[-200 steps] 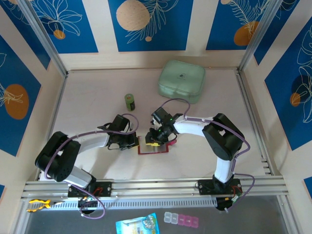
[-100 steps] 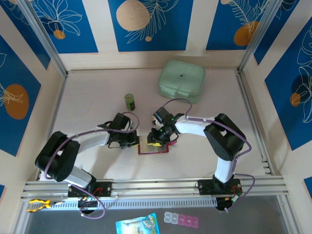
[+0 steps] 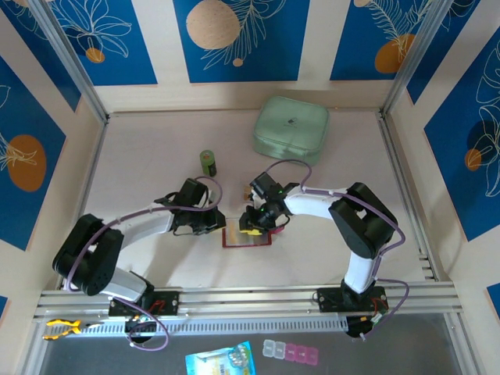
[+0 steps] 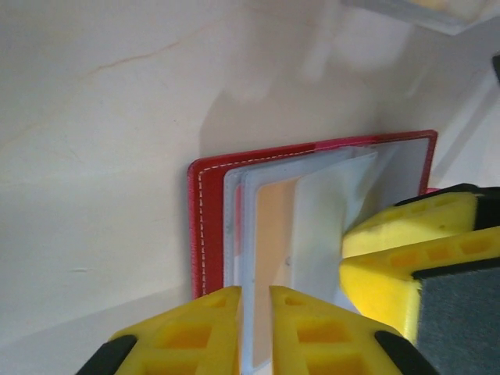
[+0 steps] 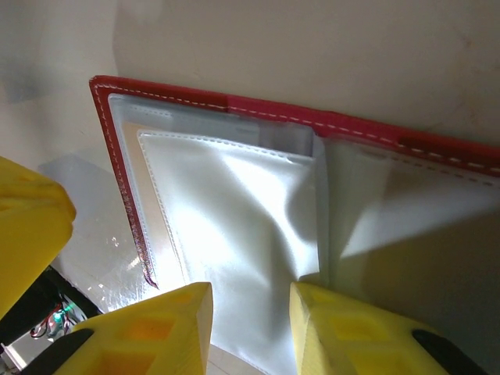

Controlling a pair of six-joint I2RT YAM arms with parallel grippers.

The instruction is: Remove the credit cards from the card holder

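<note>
Hiding inside card holder (image 4: 312,211): orange credit cards (image 4: 273,226).

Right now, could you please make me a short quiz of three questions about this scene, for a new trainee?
1. True or false: the card holder lies open on the table.
2. Multiple choice: which object stands nearest to the green bottle? A. the mint-green case B. the left gripper C. the blue packet below the table edge.
3. Fill in: in the left wrist view, an orange-tan card shows through a clear ____ of the holder.

Key
1. True: its pale inner pockets face up, with the red edge around them.
2. B. The right gripper works at the same holder from the other side.
3. Pocket.
</note>
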